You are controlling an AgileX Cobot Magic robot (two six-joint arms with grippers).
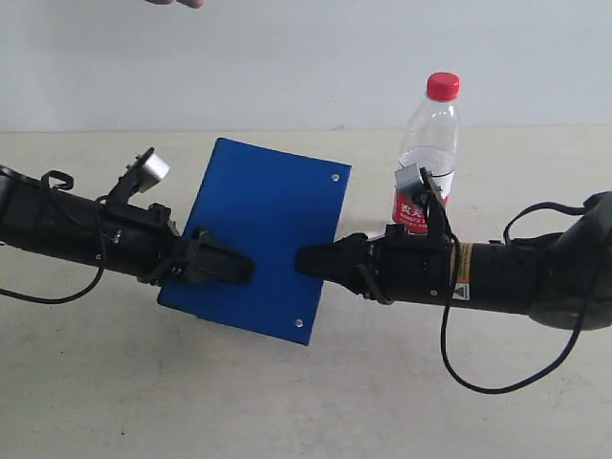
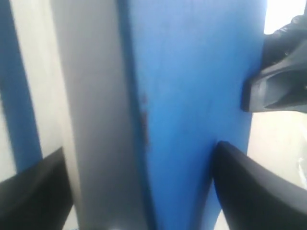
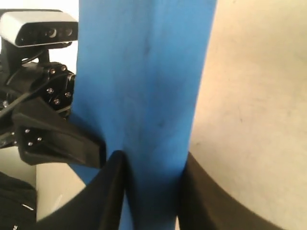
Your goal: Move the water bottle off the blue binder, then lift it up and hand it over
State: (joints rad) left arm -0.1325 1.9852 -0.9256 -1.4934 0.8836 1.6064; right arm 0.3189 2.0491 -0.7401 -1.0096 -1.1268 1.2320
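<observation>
Two pincers meet on the blue binder [image 1: 263, 220] from opposite long edges. The left pincer [image 1: 239, 268] is at its left edge and the right pincer [image 1: 311, 258] at its right edge, tips facing each other across the cover but apart.

The binder appears raised off the table [image 1: 287, 411] and tilted, its long axis running from its low near end up and away.

The right pincer is clamped narrow on the binder's edge, one finger on each face. The left pincer's jaws stand wide, straddling the opposite edge; I cannot tell whether either finger touches the cover. The weight therefore looks to be on the right arm.

The water bottle [image 1: 430, 143] stands upright on the table beyond the binder's right edge, clear of it.

The coming move likely turns on the left pincer closing straight onto the binder's left edge, along its short axis.
</observation>
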